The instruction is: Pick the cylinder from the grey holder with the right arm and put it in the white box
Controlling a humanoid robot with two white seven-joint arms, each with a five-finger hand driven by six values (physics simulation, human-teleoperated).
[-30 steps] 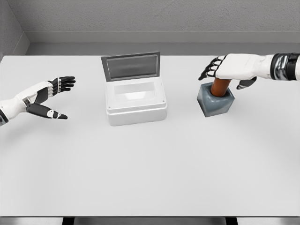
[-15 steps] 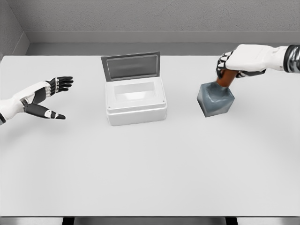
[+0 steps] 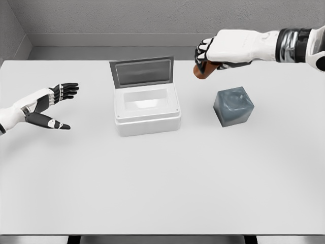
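Note:
My right hand (image 3: 210, 57) hangs in the air above the table, between the white box and the grey holder, with its fingers curled round the brown cylinder (image 3: 200, 72). Only the cylinder's lower end shows below the fist. The grey holder (image 3: 233, 106) stands on the table below and to the right of the hand, with nothing in it. The white box (image 3: 147, 108) sits left of the hand with its lid (image 3: 142, 71) raised at the back and its inside showing. My left hand (image 3: 53, 104) rests open at the far left, above the table.
The white table (image 3: 162, 178) stretches wide in front of the box and holder. A grey wall runs behind the table's far edge.
The right hand closed on the cylinder, pulled it up out of the grey holder and carried it left toward the box. The left hand stayed put.

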